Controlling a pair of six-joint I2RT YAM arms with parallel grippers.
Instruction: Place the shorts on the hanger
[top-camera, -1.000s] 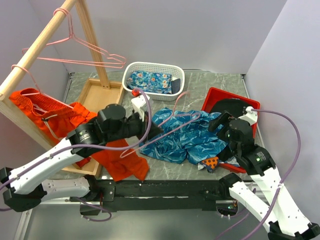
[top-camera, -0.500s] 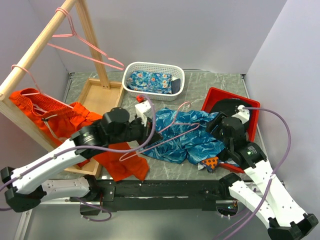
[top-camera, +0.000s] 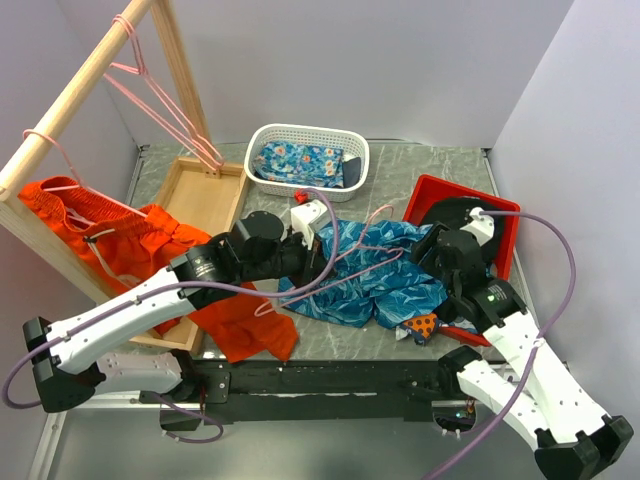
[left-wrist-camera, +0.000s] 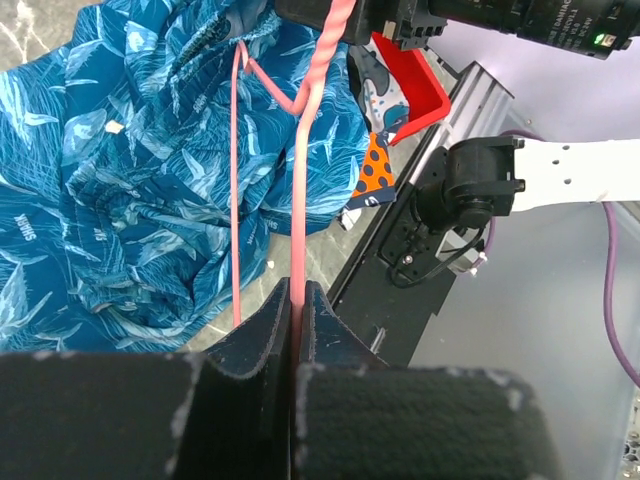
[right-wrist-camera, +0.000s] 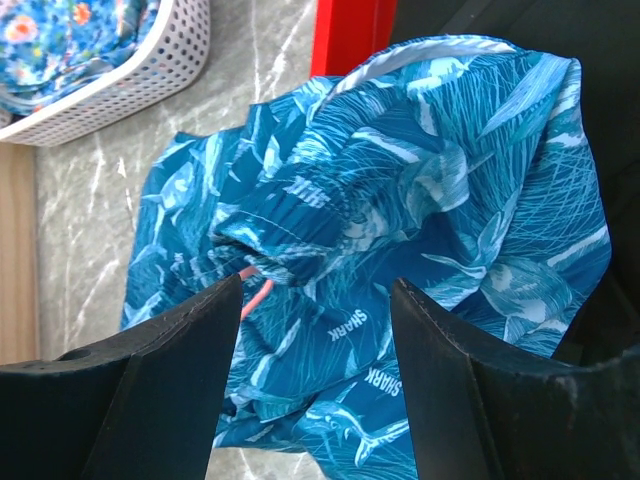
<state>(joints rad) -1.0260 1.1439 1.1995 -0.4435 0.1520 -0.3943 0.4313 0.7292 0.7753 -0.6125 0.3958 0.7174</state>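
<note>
The blue leaf-print shorts (top-camera: 375, 280) lie crumpled on the grey table between the two arms. My left gripper (top-camera: 300, 262) is shut on the wire of a pink hanger (top-camera: 345, 272), which reaches out over the shorts. In the left wrist view the hanger (left-wrist-camera: 305, 150) runs straight out of the left gripper (left-wrist-camera: 297, 290) across the shorts (left-wrist-camera: 130, 170). My right gripper (right-wrist-camera: 315, 285) is open just above the shorts (right-wrist-camera: 420, 190), near their bunched waistband. A bit of the pink hanger (right-wrist-camera: 252, 290) pokes from under a fold beside its left finger.
A white basket (top-camera: 305, 132) holding a floral cloth (top-camera: 300, 160) stands at the back. A red tray (top-camera: 425, 195) is at right, a wooden tray (top-camera: 185, 180) at left. Orange shorts (top-camera: 130, 240) and another pink hanger (top-camera: 160, 100) hang on the wooden rack pole (top-camera: 80, 80).
My left arm has lowered the hanger towards the shorts. The right gripper's jaws have narrowed somewhat. The spare hanger on the pole has swung.
</note>
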